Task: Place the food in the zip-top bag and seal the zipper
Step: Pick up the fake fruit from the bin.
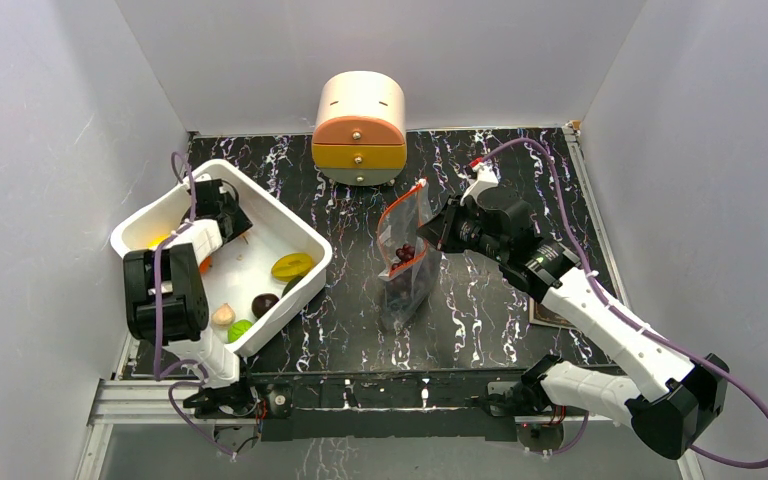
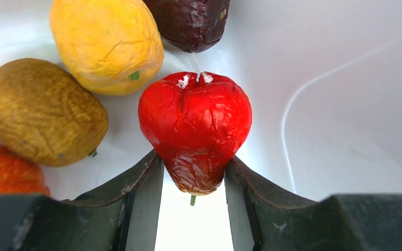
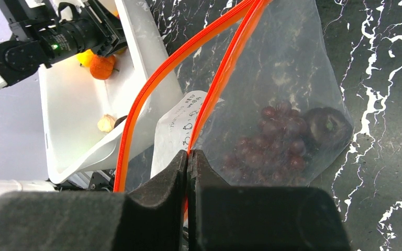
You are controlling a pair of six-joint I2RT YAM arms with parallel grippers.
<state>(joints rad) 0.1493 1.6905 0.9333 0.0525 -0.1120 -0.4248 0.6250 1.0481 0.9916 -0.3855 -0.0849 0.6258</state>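
Food, loose: red piece (image 2: pixel 194 133), yellow piece (image 2: pixel 107 44), brown piece (image 2: pixel 39 110), orange piece (image 2: pixel 5 170) and dark purple piece (image 2: pixel 191 23) clustered in the far-left corner of the white tub (image 1: pixel 245 270). The yellow and brown pieces touch.
Food, near end of tub: yellow-green piece (image 1: pixel 292 266), dark piece (image 1: pixel 264 303), pale piece (image 1: pixel 222 315), green piece (image 1: pixel 240 328).
Food, bagged: grape bunch (image 3: pixel 277 136) and a dark round piece (image 3: pixel 327 125) at the bottom of the bag.
Zip-top bag (image 1: pixel 405 255): upright at mid-table, right of the tub, near side of the drawer unit (image 1: pixel 360 125); white label (image 3: pixel 180 123) below the rim.
Zipper (image 3: pixel 178 57): the two strips spread apart, mouth open.
Left gripper (image 2: pixel 193 172): inside the tub, fingers pinching the narrow end of the red piece.
Right gripper (image 3: pixel 188 154): fingers pressed together on the right-hand zipper strip, holding the bag up.
Edges: the tub's right rim stands near the bag, with a strip of bare table (image 1: pixel 480 300) between.
Open room: bare table near and right of the bag; white walls close the left, far and right sides.
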